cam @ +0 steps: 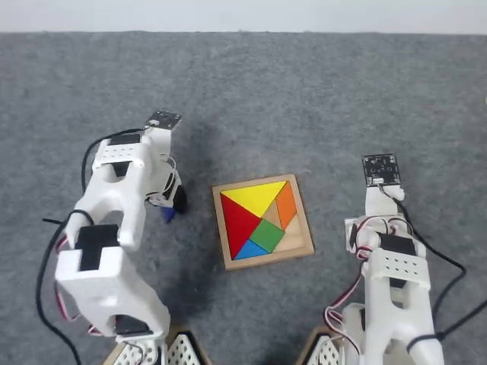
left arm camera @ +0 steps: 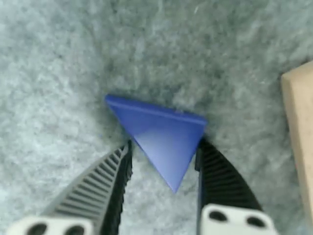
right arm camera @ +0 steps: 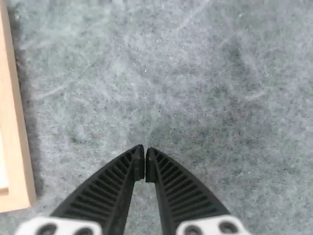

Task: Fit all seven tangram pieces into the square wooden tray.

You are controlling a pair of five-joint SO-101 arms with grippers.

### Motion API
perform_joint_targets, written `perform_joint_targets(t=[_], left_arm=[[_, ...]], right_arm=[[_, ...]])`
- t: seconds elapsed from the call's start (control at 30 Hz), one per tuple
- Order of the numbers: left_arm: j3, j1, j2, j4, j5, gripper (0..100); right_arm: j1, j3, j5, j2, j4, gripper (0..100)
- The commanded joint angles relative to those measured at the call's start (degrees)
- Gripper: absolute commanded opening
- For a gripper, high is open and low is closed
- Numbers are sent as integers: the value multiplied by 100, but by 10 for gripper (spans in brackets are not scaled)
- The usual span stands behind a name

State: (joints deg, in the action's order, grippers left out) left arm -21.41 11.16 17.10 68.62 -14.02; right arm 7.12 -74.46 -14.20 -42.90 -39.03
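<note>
High view: the square wooden tray [cam: 266, 262] is seen on grey carpet [cam: 304, 91], with yellow, red, orange, green and light-blue tangram pieces [cam: 242, 220] laid inside it. A blue triangle [left arm camera: 161, 129] lies between the left gripper's open fingers, near the tray but outside it. On the tray's opposite side, the right gripper [right arm camera: 145, 165] is held near the rim, pressed together on nothing.

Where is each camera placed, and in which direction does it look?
High view: fixed overhead, looking down on tray and both arms.
Left wrist view: on the left wrist, looks past the left gripper at the blue triangle between its open fingers.
Right wrist view: on the right wrist, looks past the shut right gripper at carpet.
Shared: the tray, in all.
</note>
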Motion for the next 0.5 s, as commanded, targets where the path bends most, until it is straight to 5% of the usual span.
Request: perform_joint_targets(t=[0.0, 0.27, 0.47], left_arm=[[110, 62, -220, -149, 35, 186], [-48, -299, -2251, 158, 70, 185], [-338, -598, -1538, -202, 264, 185]], right_arm=[[-40, 44, -70, -180, 84, 6], [-40, 44, -53, -180, 101, 6], [-40, 44, -53, -180, 101, 6]])
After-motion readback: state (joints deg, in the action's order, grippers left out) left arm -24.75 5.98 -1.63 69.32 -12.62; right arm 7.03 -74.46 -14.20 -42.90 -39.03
